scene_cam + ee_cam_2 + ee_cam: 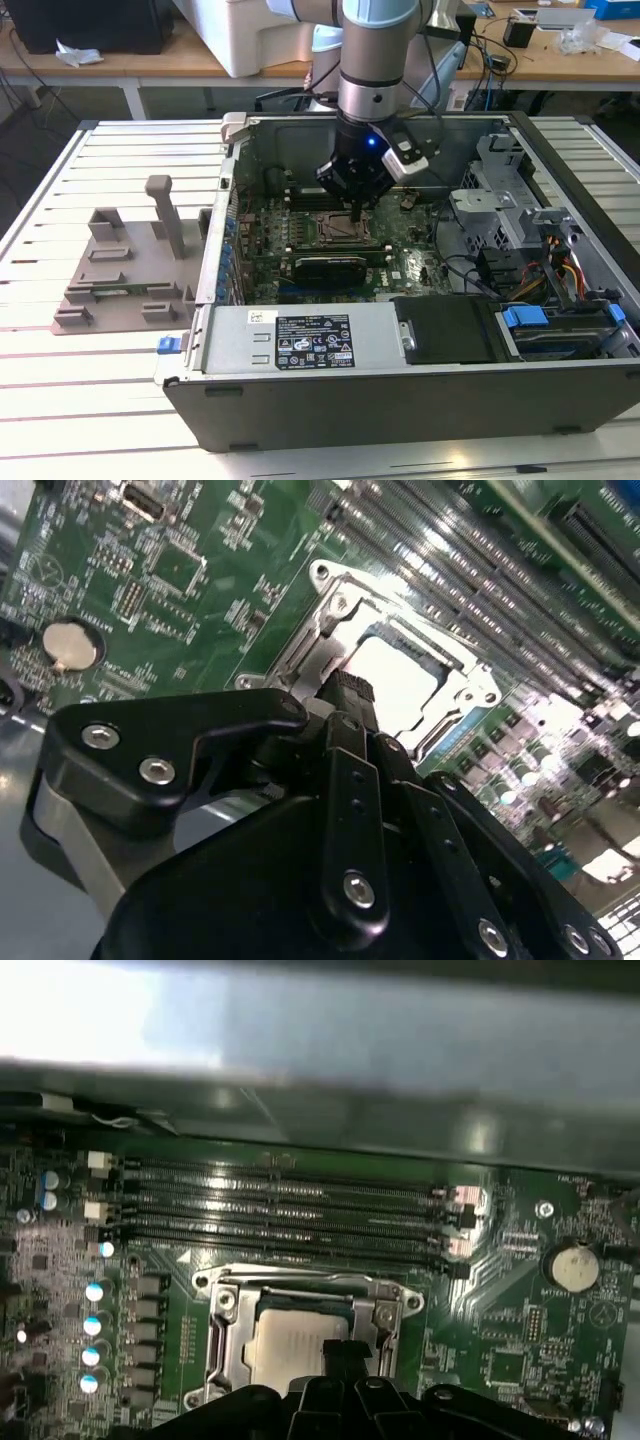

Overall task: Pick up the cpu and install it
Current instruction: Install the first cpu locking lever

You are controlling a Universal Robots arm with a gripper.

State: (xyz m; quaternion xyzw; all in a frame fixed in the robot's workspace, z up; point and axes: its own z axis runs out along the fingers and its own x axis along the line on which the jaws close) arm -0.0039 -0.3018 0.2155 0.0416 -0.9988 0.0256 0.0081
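The cpu (400,670) is a silvery-white square lying flat inside the metal socket frame (320,585) on the green motherboard (180,590). In the first wrist view the cpu (285,1345) sits in the same frame (215,1305) below the memory slots. My gripper (345,688) hangs just over the cpu's near edge, its black fingers (350,780) drawn together to one narrow tip with nothing between them. In the exterior view the gripper (357,212) points straight down at the socket (330,228) in the middle of the open computer case (400,390).
Memory slots (290,1210) run beside the socket. A round coin battery (572,1268) sits on the board. Case walls, a drive cage (500,190) and cables (560,270) crowd the exterior view's right. A grey fixture block (125,265) stands outside the case on the exterior view's left.
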